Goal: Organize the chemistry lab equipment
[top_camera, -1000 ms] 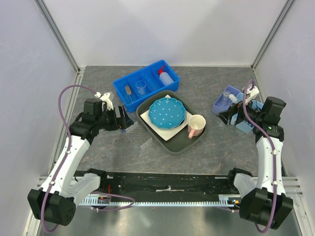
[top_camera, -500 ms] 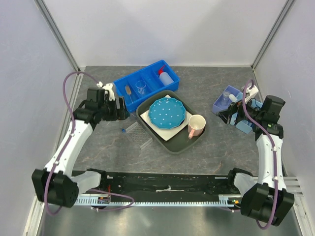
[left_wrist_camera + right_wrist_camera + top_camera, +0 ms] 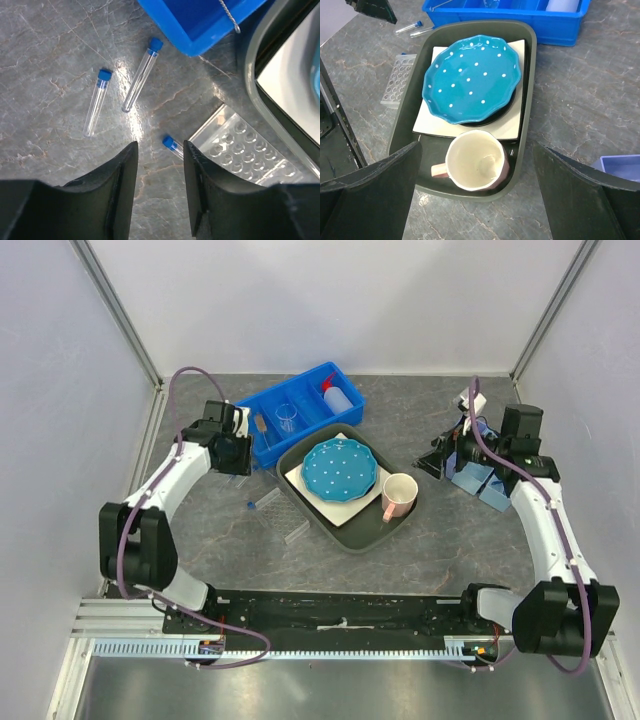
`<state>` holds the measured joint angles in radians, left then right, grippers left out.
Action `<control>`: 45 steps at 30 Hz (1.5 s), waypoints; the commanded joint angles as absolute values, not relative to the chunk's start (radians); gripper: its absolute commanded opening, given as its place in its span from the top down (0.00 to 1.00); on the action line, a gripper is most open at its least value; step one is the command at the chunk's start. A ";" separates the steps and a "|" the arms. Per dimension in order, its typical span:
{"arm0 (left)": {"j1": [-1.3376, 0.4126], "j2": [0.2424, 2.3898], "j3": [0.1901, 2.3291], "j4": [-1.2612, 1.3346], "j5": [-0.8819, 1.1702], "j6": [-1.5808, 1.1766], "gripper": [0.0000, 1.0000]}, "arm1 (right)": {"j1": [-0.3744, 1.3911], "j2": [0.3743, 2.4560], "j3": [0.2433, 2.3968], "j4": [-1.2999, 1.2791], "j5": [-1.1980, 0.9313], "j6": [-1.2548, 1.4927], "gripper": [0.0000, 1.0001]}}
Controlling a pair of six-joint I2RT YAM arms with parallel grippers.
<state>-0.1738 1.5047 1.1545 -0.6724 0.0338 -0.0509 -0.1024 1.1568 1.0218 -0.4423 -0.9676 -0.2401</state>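
My left gripper (image 3: 236, 454) hangs above the table beside the blue bin (image 3: 268, 440); its jaws stand partly apart with nothing between them (image 3: 160, 150). Below it lie three blue-capped vials (image 3: 96, 102) (image 3: 141, 75) (image 3: 172, 146), the third half hidden behind one finger (image 3: 210, 190). A clear rack (image 3: 250, 155) rests against the tray. The bin holds a small brush (image 3: 261, 426), a clear beaker (image 3: 287, 418) and the white squeeze bottle (image 3: 340, 396). My right gripper (image 3: 440, 462) (image 3: 476, 147) is wide open and empty, facing the tray from the right.
A dark tray (image 3: 345, 538) in the middle carries the blue dotted plate (image 3: 472, 77) on a white square plate, and the pink mug (image 3: 475, 160). Small pale blue bins (image 3: 482, 480) sit under the right arm. The enclosure walls stand close on both sides.
The left gripper has moved away from the rack toward the blue bin, and its jaws have narrowed. The right arm has swung farther back, with its gripper now turned toward the tray.
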 commanded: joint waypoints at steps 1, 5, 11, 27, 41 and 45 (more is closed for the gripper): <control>-0.170 1.568 1.207 -0.650 0.003 0.046 0.55 | -0.089 1.195 1.023 -0.436 -0.974 -0.281 0.02; -0.170 1.586 1.177 -0.612 -0.044 0.066 0.59 | -0.090 1.210 0.991 -0.397 -1.009 -0.282 0.02; -0.170 1.542 1.109 -0.535 -0.090 0.097 0.63 | -0.091 1.273 0.983 -0.393 -1.043 -0.310 0.02; -0.170 1.482 0.968 -0.379 -0.055 0.137 0.63 | -0.089 1.345 0.979 -0.445 -1.100 -0.396 0.02; -0.172 1.489 0.911 -0.288 0.086 0.152 0.63 | -0.091 1.345 0.979 -0.472 -1.101 -0.433 0.02; -0.170 1.538 0.940 -0.285 0.049 0.155 0.65 | -0.090 1.342 0.983 -0.477 -1.103 -0.437 0.02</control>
<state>-0.1734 1.5021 0.9150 -0.3561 0.0479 0.1146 -0.0906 1.3460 0.9878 -0.4820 -1.0607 -0.4000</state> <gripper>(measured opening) 0.361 0.982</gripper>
